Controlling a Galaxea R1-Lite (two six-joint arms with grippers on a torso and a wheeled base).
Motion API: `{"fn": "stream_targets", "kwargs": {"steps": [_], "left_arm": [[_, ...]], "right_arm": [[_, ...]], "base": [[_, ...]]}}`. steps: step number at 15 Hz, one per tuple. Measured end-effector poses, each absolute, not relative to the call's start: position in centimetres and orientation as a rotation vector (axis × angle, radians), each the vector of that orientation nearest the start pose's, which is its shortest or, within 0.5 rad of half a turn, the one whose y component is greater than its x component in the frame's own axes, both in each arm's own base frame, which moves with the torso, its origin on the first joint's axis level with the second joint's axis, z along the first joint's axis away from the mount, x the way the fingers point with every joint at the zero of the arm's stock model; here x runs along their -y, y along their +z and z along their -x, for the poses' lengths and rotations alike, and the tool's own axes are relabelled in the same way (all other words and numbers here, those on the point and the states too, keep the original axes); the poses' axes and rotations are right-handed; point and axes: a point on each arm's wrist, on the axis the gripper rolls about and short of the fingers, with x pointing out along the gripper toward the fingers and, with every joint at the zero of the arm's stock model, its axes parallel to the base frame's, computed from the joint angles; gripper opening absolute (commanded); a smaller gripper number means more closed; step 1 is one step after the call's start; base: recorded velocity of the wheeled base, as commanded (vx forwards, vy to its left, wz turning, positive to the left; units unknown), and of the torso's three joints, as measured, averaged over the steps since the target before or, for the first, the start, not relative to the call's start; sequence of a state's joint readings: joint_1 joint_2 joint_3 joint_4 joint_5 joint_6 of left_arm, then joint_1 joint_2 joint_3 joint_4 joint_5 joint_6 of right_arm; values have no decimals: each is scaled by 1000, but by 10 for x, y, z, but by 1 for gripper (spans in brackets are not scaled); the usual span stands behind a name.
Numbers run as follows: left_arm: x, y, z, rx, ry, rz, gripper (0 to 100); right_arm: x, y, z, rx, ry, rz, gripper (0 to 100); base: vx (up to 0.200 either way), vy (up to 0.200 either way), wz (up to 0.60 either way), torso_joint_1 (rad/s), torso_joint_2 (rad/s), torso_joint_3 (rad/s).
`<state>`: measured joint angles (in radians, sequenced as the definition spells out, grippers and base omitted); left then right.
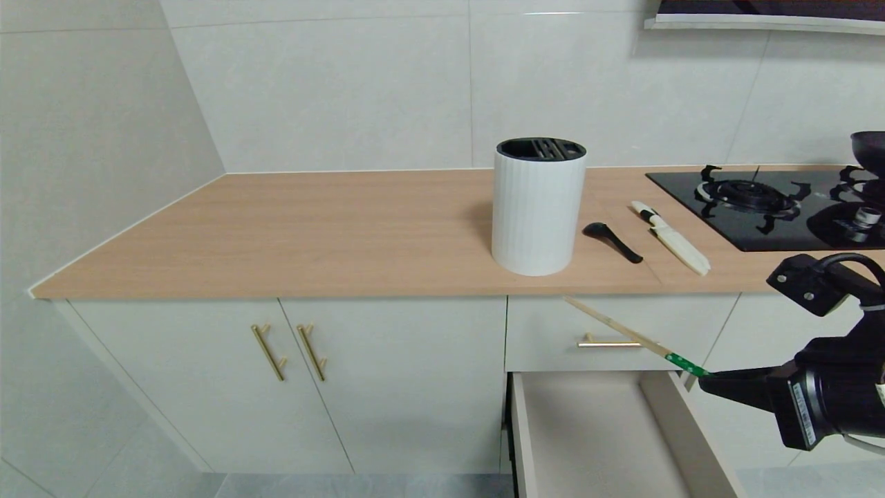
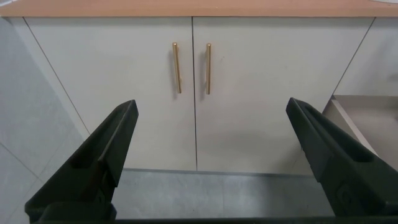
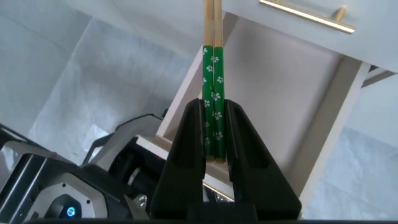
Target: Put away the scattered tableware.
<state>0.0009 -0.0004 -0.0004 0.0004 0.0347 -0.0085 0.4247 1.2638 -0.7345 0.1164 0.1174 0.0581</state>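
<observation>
Right gripper (image 1: 705, 378), jaws clamped on 2 green-ended chopsticks (image 1: 622, 330) by the open drawer's (image 1: 588, 429) right edge; left gripper (image 2: 210, 109), jaws wide apart, facing cabinet doors (image 2: 186, 124); black spoon (image 1: 612, 241), knife (image 1: 674, 238) near the worktop's (image 1: 311, 235) front edge

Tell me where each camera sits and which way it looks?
Head view: on the robot's head, facing down at the light wooden countertop and white ribbed cylindrical holder; right arm shows.
Left wrist view: on the left arm, facing pale cabinet doors with gold handles; black jaws apart.
Right wrist view: on the right arm, above the open pale drawer; jaws clamp green-tipped wooden chopsticks.
Shared: head and right wrist show chopsticks, drawer.
</observation>
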Motion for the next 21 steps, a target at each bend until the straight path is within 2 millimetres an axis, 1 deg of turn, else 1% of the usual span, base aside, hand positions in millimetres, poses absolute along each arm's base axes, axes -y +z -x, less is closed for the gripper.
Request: {"fn": "stream_targets", "kwargs": {"steps": [5,12,17,21], "left_arm": [[-1,75,23,1,36,8,100],[-1,75,23,1,36,8,100],[-1,75,23,1,36,8,100],[-1,75,23,1,36,8,100]], "right_arm": [[-81,196,-163,-685,525,57,0],[-82,194,-164,-697,527,60,0],[-83,192,-165,-705,527,62,0],[-84,191,-166,-708,529,64,0]], "base": [[0,0,0,-166,418,248],[0,0,0,-168,473,300],[0,0,0,-120,451,317],[0,0,0,-28,138,96]]}}
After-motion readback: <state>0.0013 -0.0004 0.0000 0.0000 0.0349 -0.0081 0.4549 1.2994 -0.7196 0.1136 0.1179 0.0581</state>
